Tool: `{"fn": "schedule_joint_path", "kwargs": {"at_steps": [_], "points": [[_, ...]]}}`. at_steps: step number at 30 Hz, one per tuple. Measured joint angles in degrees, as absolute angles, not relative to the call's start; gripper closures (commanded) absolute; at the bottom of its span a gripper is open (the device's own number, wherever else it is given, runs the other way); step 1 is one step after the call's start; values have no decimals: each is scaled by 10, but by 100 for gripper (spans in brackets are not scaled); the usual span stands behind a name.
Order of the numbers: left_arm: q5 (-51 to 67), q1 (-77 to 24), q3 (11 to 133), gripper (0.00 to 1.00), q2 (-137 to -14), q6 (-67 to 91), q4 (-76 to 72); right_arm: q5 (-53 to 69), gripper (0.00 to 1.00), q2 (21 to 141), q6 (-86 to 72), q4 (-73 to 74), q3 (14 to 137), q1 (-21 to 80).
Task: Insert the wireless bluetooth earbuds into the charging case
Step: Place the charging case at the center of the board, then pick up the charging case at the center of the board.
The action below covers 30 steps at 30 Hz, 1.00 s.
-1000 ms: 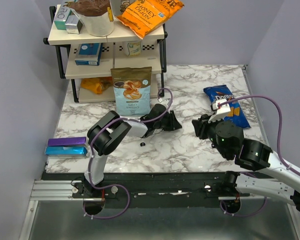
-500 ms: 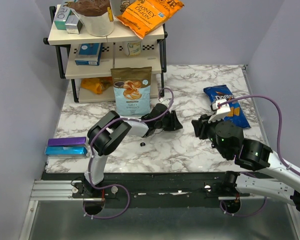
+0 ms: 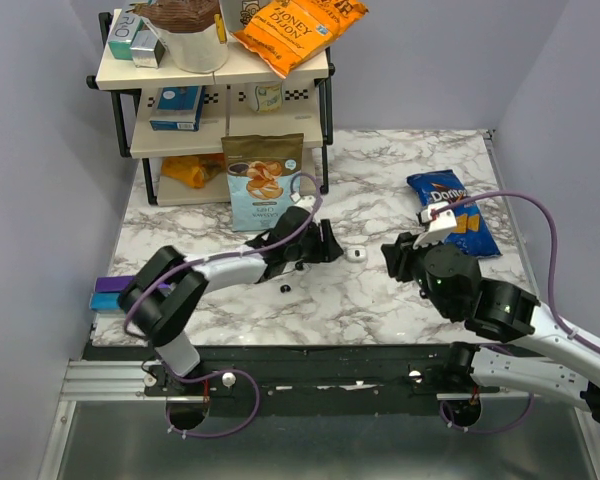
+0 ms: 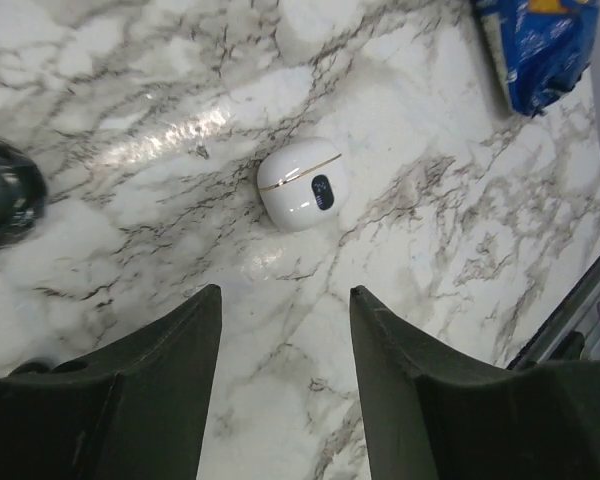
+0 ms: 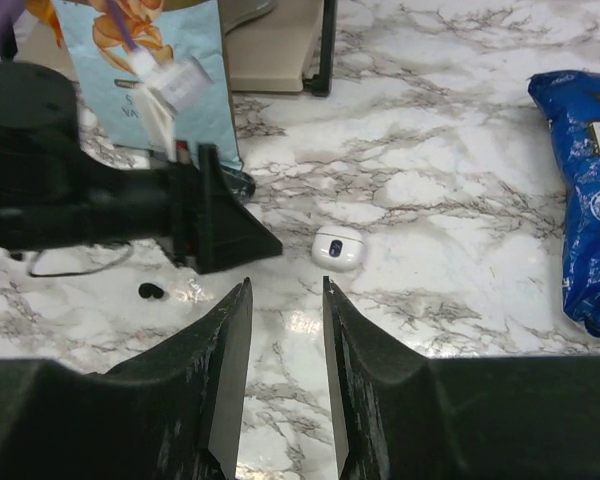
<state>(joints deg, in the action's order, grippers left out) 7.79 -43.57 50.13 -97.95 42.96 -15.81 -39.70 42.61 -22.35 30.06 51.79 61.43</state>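
White case point(image 4: 300, 184) shut, two black earbuds point(image 5: 150, 291) visible, left pincer point(image 4: 285, 300), right pincer point(image 5: 286, 290) apart, empty

Glossy white plastic case point(image 4: 300, 185) on polished veined marble table point(image 4: 430, 250); crinkly blue foil bag point(image 5: 580, 190)

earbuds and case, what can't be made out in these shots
Only one earbud shows clearly in the right wrist view; the second may sit behind the left end effector.
Charging case: shut, so its lid hides the inside.
Dark rounded thing: cut off by the left wrist view's left edge.
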Motion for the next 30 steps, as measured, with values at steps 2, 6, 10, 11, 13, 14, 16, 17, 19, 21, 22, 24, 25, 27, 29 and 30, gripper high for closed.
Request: {"fn": "schedule_joint_path", "kwargs": {"at_steps": [2,6,10,11,13,14,16,17,19,21,22,24,25,27,29,30], "points": [[44,-436,497,29,-918,416,-119,-396,57,427,-226,300,509,614],[-72,-445,494,1,-781,388,-48,-393,57,434,-227,295,491,614],[-177,-447,465,1,-689,400,-18,-389,57,448,-227,281,479,614],[-188,-446,454,1,-683,403,-19,-387,57,453,-226,277,478,614],[-202,-438,409,1,-675,410,-30,-383,57,464,-225,269,477,614],[-199,-435,384,1,-676,411,-33,-382,57,469,-225,266,477,614],[-192,-432,363,1,-691,409,-23,-380,57,475,-225,263,477,614],[-188,-432,364,1,-701,407,-16,-379,57,476,-224,262,477,614],[-184,-432,390,1,-733,398,6,-379,56,476,-224,260,477,614],[-185,-432,427,1,-766,390,29,-378,56,474,-224,255,475,614],[-185,-432,448,1,-784,386,35,-378,56,473,-224,253,472,614],[-186,-432,482,1,-813,380,49,-378,56,473,-224,253,469,614],[-187,-432,499,1,-827,378,57,-378,56,473,-224,253,468,614],[-189,-432,536,1,-866,373,77,-378,56,473,-223,253,467,614],[-189,-432,561,1,-900,370,90,-378,56,472,-220,253,467,614],[-189,-432,572,1,-917,368,99,-378,56,472,-220,253,467,614]]}}
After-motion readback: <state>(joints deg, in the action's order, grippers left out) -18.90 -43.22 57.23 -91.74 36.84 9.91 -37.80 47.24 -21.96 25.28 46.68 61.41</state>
